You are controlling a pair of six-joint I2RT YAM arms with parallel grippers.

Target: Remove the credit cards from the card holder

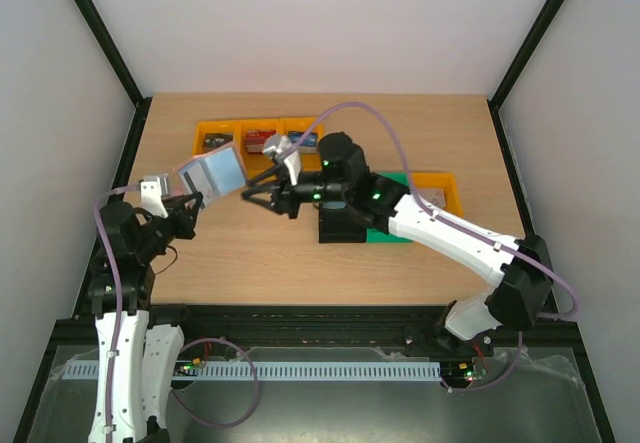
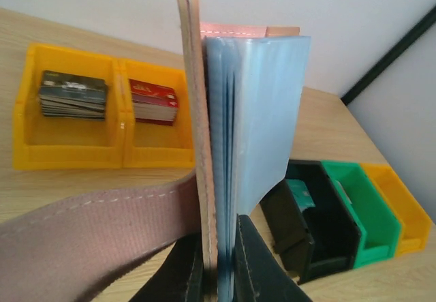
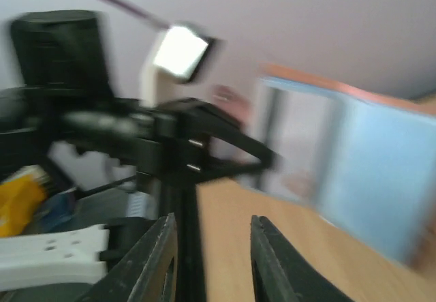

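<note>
Card holder held up off the table, cards not yet out

Card holder [image 2: 252, 111] stands on edge in the air above the table's [image 1: 300, 253] left side. The left gripper [image 2: 218, 261] is pinched on its lower edge, w/ the pale blue pockets facing the right arm. The right gripper [image 1: 252, 191] sits just beside the open face, jaws spread and holding nothing. Its wrist view is blurred, so I can't tell if a tip is touching.

One pale card with a dark stripe is visible in the open face, beside the blue panel. Judging by looks, the holder is light and floppy, and a brown strap [image 2: 75, 227] hangs loose, so it'll prob. flex or twist if pulled hard. The cards should be thin, stiff and slick. Best bet is to nip an exposed top edge or corner and draw it straight along the pocket, not sideways.

Sorted card stacks [image 2: 71, 94] already lie in the yellow bins [image 2: 27, 111]. Black bin [image 2: 317, 240] and green bin [image 2: 364, 210] sit to the right.
</note>
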